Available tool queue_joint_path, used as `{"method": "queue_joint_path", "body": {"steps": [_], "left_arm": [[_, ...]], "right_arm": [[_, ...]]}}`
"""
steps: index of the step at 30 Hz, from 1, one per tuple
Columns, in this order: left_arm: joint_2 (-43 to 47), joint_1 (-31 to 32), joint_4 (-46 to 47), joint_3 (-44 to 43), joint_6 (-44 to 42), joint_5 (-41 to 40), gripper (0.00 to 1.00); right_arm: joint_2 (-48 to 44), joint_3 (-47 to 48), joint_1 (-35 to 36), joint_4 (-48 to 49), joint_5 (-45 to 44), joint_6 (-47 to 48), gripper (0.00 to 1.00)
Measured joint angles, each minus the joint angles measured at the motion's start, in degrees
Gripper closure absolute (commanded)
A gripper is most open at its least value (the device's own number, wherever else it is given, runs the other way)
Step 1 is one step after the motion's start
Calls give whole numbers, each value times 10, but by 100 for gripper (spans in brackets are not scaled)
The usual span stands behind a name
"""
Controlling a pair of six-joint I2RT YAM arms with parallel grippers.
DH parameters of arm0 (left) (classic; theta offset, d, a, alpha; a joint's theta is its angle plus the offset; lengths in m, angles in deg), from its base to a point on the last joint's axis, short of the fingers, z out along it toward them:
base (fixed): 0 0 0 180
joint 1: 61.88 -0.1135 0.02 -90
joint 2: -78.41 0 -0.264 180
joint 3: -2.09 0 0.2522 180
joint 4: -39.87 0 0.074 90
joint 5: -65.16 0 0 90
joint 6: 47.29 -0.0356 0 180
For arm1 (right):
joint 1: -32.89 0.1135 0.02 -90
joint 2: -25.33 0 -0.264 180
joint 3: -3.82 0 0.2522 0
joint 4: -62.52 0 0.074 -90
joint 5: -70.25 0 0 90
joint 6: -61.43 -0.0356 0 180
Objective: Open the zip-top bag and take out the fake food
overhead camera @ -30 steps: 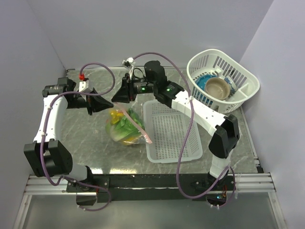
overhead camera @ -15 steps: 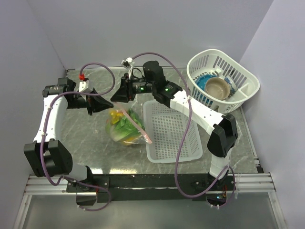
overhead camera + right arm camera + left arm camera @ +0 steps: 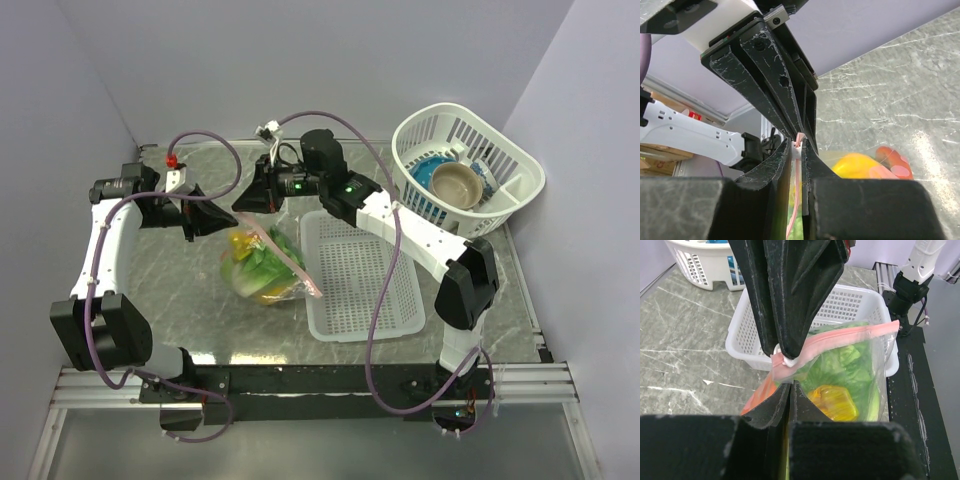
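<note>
From above, the zip-top bag (image 3: 262,268) was held up over the grey surface (image 3: 170,290), just left of the white perforated tray (image 3: 362,290) and well apart from the basket (image 3: 500,150) at the far right. The left hand (image 3: 228,224) and the right hand (image 3: 242,205) met at the bag's far-left corner. Its pink zip strip (image 3: 290,262) ran along its right edge, from that corner slantwise toward the near right. The bag's long axis therefore lay far-left to near-right, with its mouth edge facing the tray. The fake food (image 3: 258,262), green and yellow, was inside.

In the left wrist view, the left hand (image 3: 790,386) was clamped on the zip strip (image 3: 840,337) at its end. The right hand (image 3: 785,354) came in from the opposite side and pinched the same end at a small white tab (image 3: 780,360). Two opposed grips on one corner suit peeling the lips apart — one side for each hand, I judged. Lettuce (image 3: 842,362) and a yellow piece (image 3: 832,402) bulged below the strip, and the tray (image 3: 740,342) stood behind. The seal looked unbroken along its visible length.

In the right wrist view, the right hand (image 3: 799,150) had its fingers drawn nearly together, with the pink strip (image 3: 796,190) running up between them. The left hand (image 3: 802,134) reached down from above to the same spot. The yellow piece (image 3: 857,165) showed low at the right — contents sagging away from the held corner, which probably kept the strip taut for the pull.
</note>
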Motion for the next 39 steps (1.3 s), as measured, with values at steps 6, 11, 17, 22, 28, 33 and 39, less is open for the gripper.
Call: {"method": "queue_joint_path", "body": {"steps": [6,11,17,22,28,33,39], "left_arm": [[0,0,-2,0,2,-2,95],[0,-1,-12,0,6,-6,95],[0,0,-19,0,7,-6,94],[0,0,-19,0,10,-3,85],[-3,-3,-11,-1,21,1,1],[-12,-6,-11,-15,41,0,1],[-16,-12,3,-103,78,1,1]], "right_arm": [[-5,-30,0,12,-14,11,98],[-36,-90,0,10,-42,36,98],[-77,-139,0,11,-57,48,99],[-107,-149,-1,2,-63,50,100],[-119,-147,-1,-6,-50,42,100],[-108,-118,-1,-23,-25,29,100],[-78,-49,-1,-56,6,29,100]]}}
